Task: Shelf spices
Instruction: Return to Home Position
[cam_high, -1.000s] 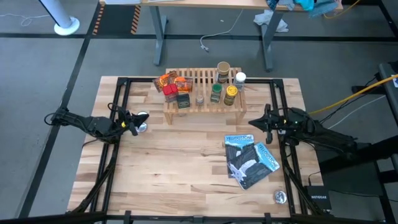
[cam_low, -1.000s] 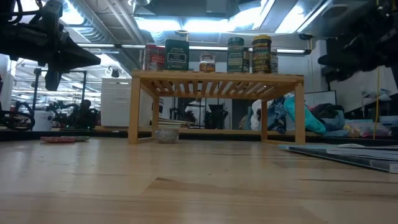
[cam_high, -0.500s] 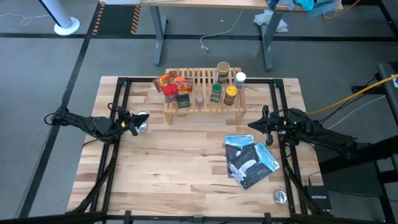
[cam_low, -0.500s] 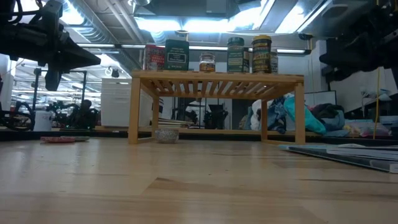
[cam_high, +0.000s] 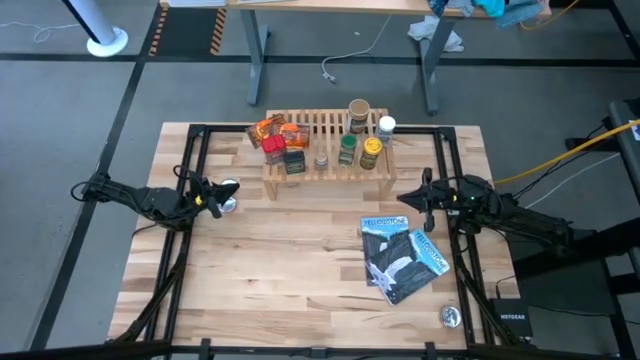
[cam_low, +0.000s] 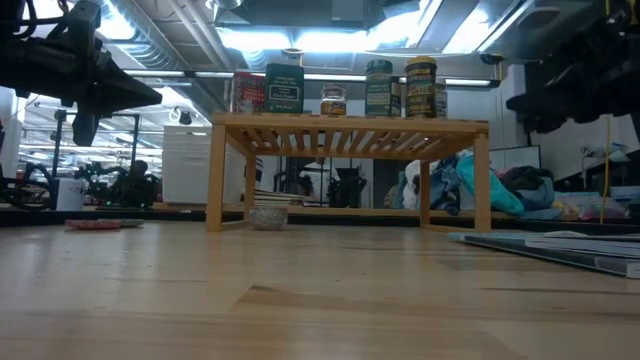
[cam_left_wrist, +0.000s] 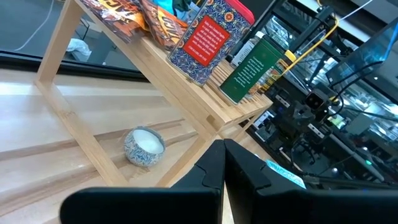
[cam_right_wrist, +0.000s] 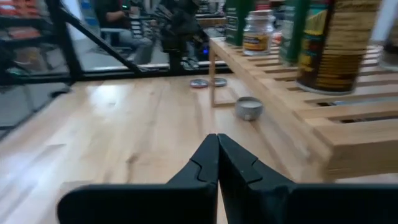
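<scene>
The shelf (cam_high: 330, 152) is a low light-wood slatted rack at the table's far middle, standing on its legs. Spices stand on its slats: orange packets (cam_high: 270, 128), a red-topped tin (cam_left_wrist: 208, 37), a dark green tin (cam_left_wrist: 256, 67), a small jar (cam_low: 333, 100) and taller jars (cam_high: 370, 150). My left gripper (cam_high: 218, 197) hovers shut left of the shelf, holding nothing. My right gripper (cam_high: 410, 198) hovers shut right of the shelf's near corner, also holding nothing. Each wrist view shows its fingers closed together, the left gripper (cam_left_wrist: 222, 158) and the right gripper (cam_right_wrist: 217, 149).
A small round patterned tin (cam_left_wrist: 144, 147) sits on the table under the shelf. Two blue-and-black booklets lie at the near right. Two silver discs lie by my left gripper, another (cam_high: 451, 316) near the right front corner. Bare wood spreads across the near middle.
</scene>
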